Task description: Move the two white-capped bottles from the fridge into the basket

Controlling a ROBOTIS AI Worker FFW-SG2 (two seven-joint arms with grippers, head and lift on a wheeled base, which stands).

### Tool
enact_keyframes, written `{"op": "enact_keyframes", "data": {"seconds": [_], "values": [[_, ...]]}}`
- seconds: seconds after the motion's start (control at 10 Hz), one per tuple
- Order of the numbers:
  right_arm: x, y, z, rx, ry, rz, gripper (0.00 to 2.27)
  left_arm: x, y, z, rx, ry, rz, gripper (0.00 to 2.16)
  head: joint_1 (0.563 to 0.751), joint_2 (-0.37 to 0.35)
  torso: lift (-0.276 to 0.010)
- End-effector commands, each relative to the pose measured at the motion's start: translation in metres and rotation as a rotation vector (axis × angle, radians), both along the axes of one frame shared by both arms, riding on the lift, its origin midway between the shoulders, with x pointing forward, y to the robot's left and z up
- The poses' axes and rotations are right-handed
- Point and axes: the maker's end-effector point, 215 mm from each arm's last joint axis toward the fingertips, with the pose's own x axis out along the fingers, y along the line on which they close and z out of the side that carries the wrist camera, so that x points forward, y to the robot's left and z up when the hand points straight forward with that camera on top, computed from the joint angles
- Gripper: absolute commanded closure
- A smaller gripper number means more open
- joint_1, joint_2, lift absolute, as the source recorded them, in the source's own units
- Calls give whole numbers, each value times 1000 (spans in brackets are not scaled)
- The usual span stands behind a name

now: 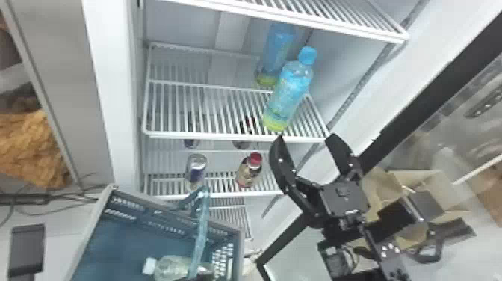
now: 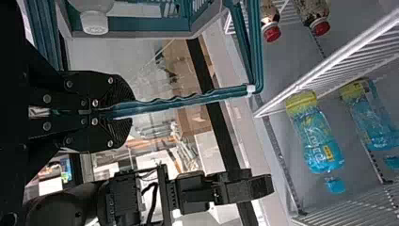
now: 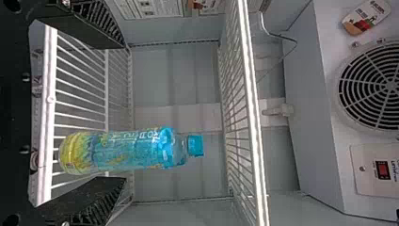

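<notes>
Beyond basket (image 1: 115, 239), can (image 1: 196, 170), red-capped bottle (image 1: 249, 172); on shelf (image 1: 224, 137) above, two blue-capped bottles (image 1: 288, 93).

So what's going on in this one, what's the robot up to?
The robot's left hand is shut on the handle of the basket, which is in front of the open fridge. A white-capped bottle already lies in the basket. The right hand is open and empty by the front edge of a shelf, near the front blue-capped bottle. That one stands upright, with another blue-capped bottle behind it.
</notes>
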Motion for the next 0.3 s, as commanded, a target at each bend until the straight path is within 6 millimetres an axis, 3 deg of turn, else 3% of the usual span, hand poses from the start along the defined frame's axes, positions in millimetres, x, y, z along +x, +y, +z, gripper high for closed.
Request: {"op": "enact_keyframes", "data": {"seconds": [0.0, 0.2], "values": [[-1, 0, 0, 0, 0, -1, 28, -1, 0, 0, -2, 2, 0, 1194, 695, -350, 0], [0, 0, 2, 0, -2, -2, 28, -1, 0, 0, -2, 2, 0, 1194, 695, -350, 0]]}}
